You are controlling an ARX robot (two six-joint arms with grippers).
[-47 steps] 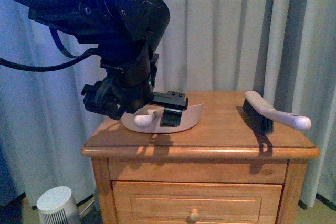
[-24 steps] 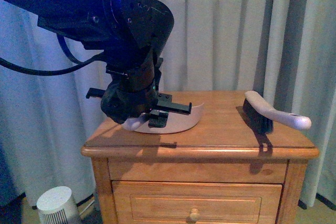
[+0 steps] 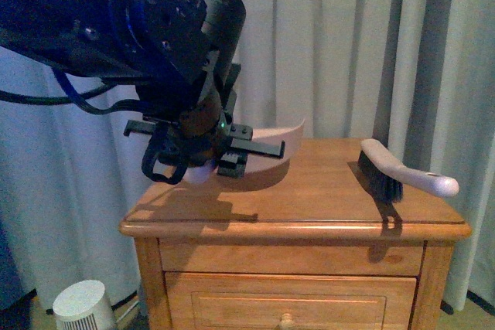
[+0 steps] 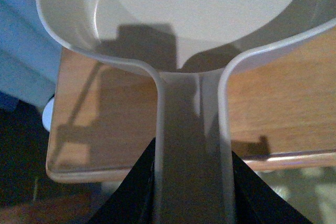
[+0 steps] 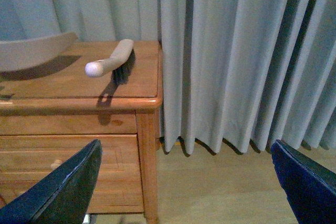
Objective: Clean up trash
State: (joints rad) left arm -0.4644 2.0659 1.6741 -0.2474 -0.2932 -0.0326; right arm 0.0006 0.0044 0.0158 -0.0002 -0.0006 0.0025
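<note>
Left gripper (image 4: 191,198) clamped on the handle of the dustpan (image 3: 263,174), held above the nightstand (image 3: 325,199) at left; brush (image 3: 394,169) lies right; right gripper (image 5: 178,187) spread wide

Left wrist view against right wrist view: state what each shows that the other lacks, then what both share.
Only the left wrist view: the inside of the dustpan and its handle, which the left gripper clamps. Only the right wrist view: the brush lying on the nightstand, a drawer front and the open right gripper. Both: the dustpan, though the right wrist view catches only its edge, the nightstand's wooden top, the curtain and the floor.
</note>
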